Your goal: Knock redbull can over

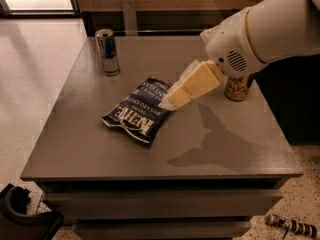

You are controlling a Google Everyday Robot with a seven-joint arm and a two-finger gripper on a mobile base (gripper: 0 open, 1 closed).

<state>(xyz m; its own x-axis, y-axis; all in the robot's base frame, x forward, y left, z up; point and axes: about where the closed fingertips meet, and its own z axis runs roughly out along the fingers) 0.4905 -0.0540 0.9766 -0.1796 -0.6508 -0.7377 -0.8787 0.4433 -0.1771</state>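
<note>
The redbull can (107, 52) is slim, blue and silver, and stands upright near the far left corner of the grey table (90, 149). My gripper (169, 103) reaches in from the upper right on a white arm. Its cream fingers hang over the right end of a dark blue chip bag (140, 111). It is well to the right of the can and nearer to the camera, apart from it.
A wider gold can (238, 87) stands at the table's right side, partly hidden behind my arm. A dark wall base runs behind the table. A black object (22, 216) sits on the floor at the bottom left.
</note>
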